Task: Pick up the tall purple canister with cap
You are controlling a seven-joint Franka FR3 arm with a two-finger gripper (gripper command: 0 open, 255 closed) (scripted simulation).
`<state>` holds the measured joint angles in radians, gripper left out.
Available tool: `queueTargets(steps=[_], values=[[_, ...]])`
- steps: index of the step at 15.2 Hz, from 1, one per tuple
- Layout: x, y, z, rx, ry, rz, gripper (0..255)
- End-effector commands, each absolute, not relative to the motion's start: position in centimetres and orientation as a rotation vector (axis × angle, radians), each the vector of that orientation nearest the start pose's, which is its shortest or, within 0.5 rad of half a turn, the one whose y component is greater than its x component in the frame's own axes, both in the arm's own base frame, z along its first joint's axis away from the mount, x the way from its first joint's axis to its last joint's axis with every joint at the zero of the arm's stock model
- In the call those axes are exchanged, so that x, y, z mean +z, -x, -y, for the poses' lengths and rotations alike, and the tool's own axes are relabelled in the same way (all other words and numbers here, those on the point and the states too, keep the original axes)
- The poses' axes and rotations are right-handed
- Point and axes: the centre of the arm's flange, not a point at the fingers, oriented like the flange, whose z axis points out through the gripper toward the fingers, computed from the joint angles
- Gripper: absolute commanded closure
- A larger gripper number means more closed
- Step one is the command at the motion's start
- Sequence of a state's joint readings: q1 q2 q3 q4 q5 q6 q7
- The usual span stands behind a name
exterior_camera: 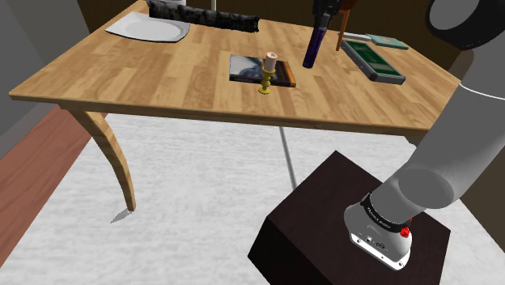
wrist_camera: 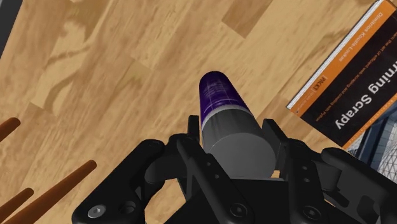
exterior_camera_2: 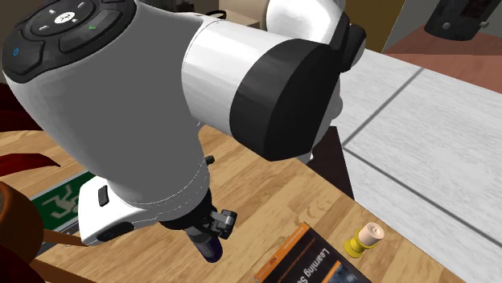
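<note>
While the dark stand (exterior_camera: 324, 210) sits nearest in the shoulder view, well on the near side of the book (exterior_camera: 247, 69), that book lies flat on the wooden table (exterior_camera: 121, 77). 1 small yellow candlestick (exterior_camera: 266, 74) with a pale candle stands at the book's near edge. Just beyond the book, to the shoulder view's right of it, the tall purple canister (exterior_camera: 314, 44) leans at a tilt. Its grey cap (wrist_camera: 242, 149) is uppermost, in the black gripper (wrist_camera: 236, 137). The 2 fingers (wrist_camera: 193, 133) are drawn in narrow, clasping the cap end, 1 on each side. Whether the canister's lower end touches the table cannot be told. Farther to the book's right lies a green case (exterior_camera: 372, 59). Far to the book's left rests a white plate (exterior_camera: 150, 28).
</note>
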<state>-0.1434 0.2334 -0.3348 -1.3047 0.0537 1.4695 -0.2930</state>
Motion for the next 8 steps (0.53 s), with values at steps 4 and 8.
queueTargets(steps=[4,8], values=[[60.92,-55.76,25.22,0.096,3.128,-0.274,255],[61.01,-55.8,25.24,0.096,3.128,-0.274,255]])
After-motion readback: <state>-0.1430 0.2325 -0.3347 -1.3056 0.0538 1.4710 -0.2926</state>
